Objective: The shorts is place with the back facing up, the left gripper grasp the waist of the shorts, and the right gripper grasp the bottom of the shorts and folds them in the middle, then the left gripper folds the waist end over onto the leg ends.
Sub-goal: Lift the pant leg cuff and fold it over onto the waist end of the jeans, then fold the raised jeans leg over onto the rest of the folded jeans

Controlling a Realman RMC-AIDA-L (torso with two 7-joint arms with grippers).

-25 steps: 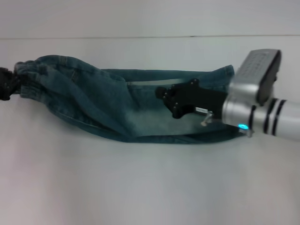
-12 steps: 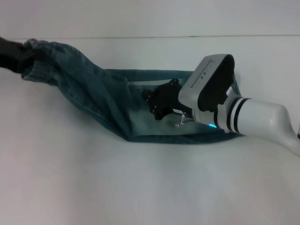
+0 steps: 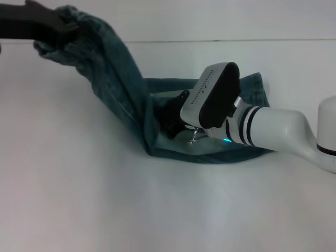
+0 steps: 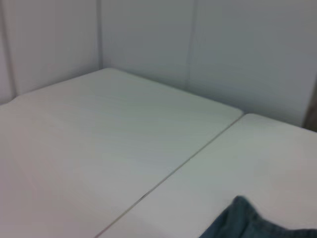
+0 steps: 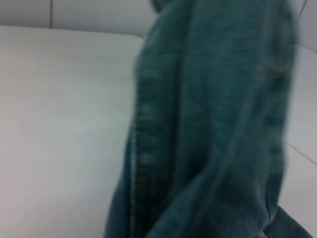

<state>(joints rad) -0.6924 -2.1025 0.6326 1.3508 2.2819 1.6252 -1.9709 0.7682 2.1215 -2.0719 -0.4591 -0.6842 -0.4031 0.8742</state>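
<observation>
The waist of the shorts (image 3: 113, 79) is clamped and held up in the upper left by the left gripper (image 3: 55, 26), probably so it can be carried over the legs. The right gripper (image 3: 170, 118) is pressed on mid-frame as an anchor, grip can't be told

The shorts (image 3: 205, 152) lie on the tabletop (image 3: 105, 210), leg ends to the right. Their waist end (image 3: 79, 31) is raised at far left, held up by the left pincer (image 3: 65, 26). The right pincer (image 3: 170, 118) sits on the flat part, right of the rising fabric, its arm reaching in from the right.
</observation>
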